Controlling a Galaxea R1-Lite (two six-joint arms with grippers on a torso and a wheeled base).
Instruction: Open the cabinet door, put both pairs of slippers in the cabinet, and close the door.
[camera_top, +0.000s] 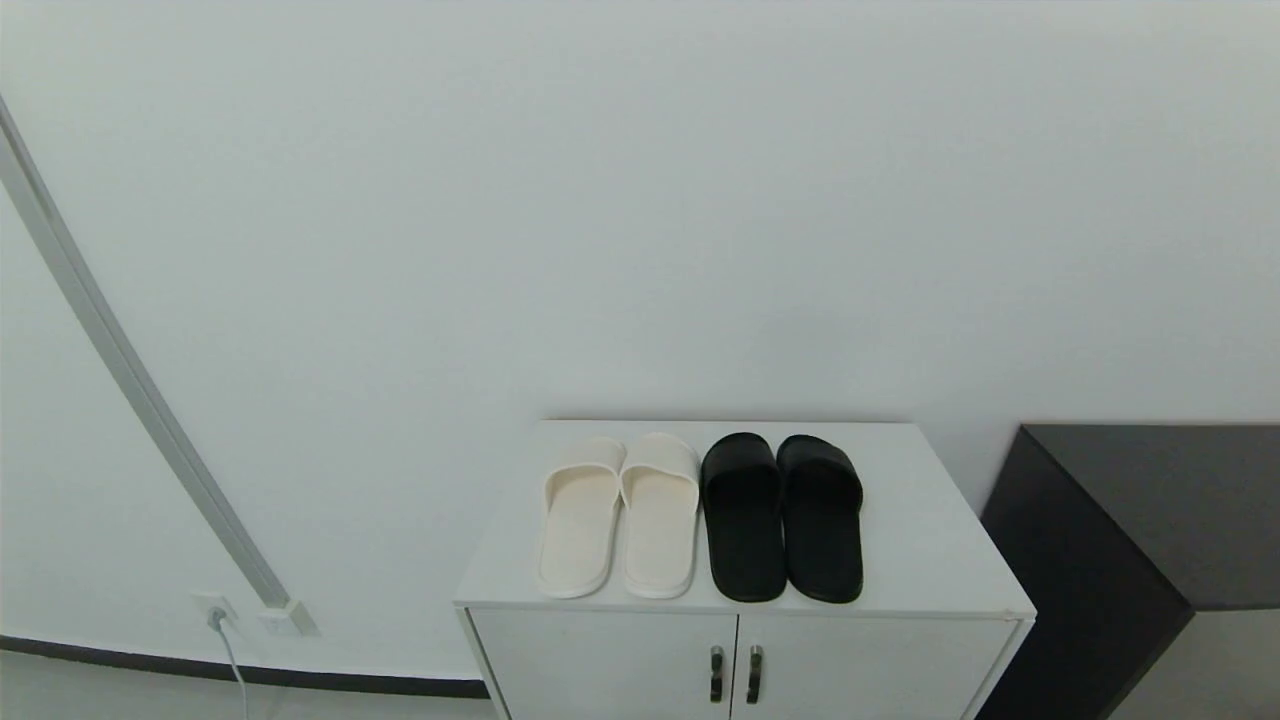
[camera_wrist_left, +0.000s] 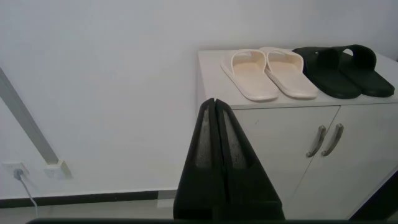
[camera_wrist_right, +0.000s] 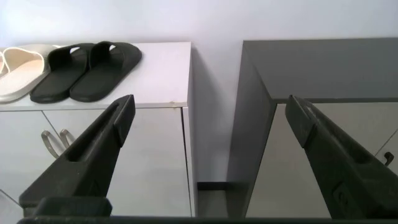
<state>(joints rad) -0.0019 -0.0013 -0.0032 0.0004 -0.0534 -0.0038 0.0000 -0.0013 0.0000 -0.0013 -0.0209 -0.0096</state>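
Two pairs up on the cabinet (camera_top: 935, 545), side by side. The white pair (camera_top: 620, 515) is on the left and the black pair (camera_top: 782, 518) on the right, with the inner slippers just about touching. All four lie flat with their long axes running front to back. Toes and straps point at the wall, and heels sit close to the front edge.

Below them, both doors (camera_top: 600, 665) are shut. The two handles (camera_top: 735, 673) stand upright, close together either side of the centre seam. What's inside, can't tell.

The left gripper (camera_wrist_left: 215, 109) has its fingers pressed flat together with nothing between them, and it is clear of the cabinet. The right gripper (camera_wrist_right: 210, 109) is spread wide with nothing in it, touching nothing. A dark unit (camera_top: 1100, 560) stands just right of the cabinet.
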